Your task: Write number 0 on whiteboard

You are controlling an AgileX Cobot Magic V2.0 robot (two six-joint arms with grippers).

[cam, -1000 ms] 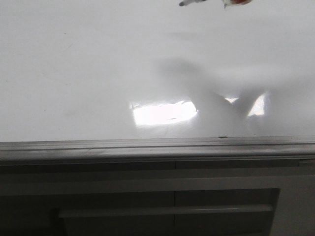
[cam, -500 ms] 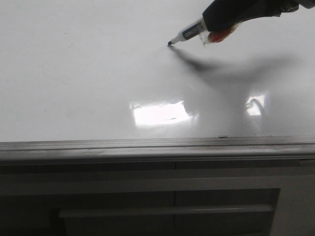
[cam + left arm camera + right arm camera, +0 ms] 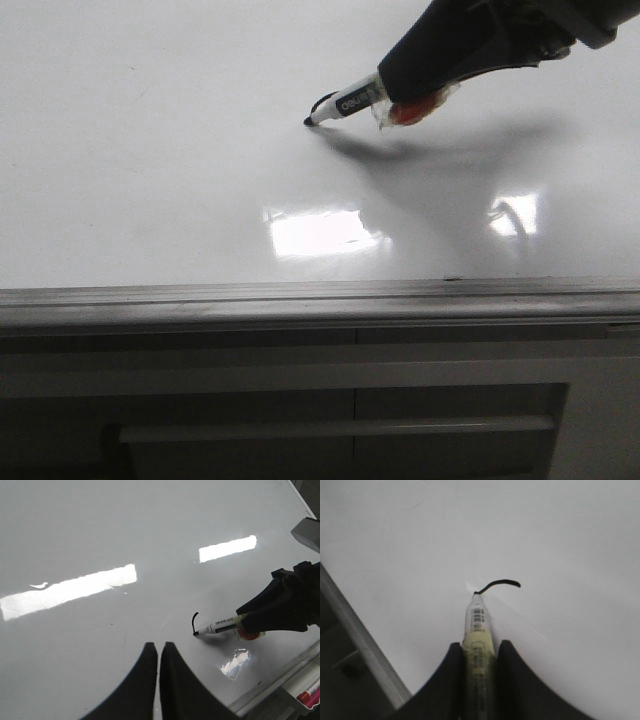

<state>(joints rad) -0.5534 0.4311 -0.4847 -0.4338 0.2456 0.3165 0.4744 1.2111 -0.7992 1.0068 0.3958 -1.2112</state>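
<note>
Clamped between the dark fingers of the right gripper (image 3: 479, 652) is a whiteboard marker (image 3: 348, 102), its pale barrel carrying a printed label and barcode and its black tip pressed down on the whiteboard (image 3: 150, 150). That gripper reaches in from the far right and angles down toward the left, with something red-orange showing beneath its fingers where the barrel disappears.

Of the number 0 (image 3: 499, 584) only a beginning exists: a short, curved black stroke, thick and dark, that runs from a small hooked end to the marker's tip, where the two touch. It sits toward the far right-centre of the board. From the front the stroke is mostly hidden behind the marker tip; the two wrist views show it plainly as a single arc, nowhere near closed.

The left gripper (image 3: 159, 655) hangs above the board off to the left of the stroke, its two black fingers drawn together so that only a sliver of gap shows between them, with nothing in them.

The board itself is large, glossy and white, with faint grey smudges and bright rectangular glare patches (image 3: 318, 232); the right arm's shadow falls across it below the marker. Its grey metal frame edge (image 3: 320, 295) runs along the near side. Beyond that edge, nearer still, stands a dark panelled cabinet front (image 3: 330, 420) with a long pale handle. At the board's near right corner lie a few pink and red markers (image 3: 310, 697) in a tray, partly cut off.
</note>
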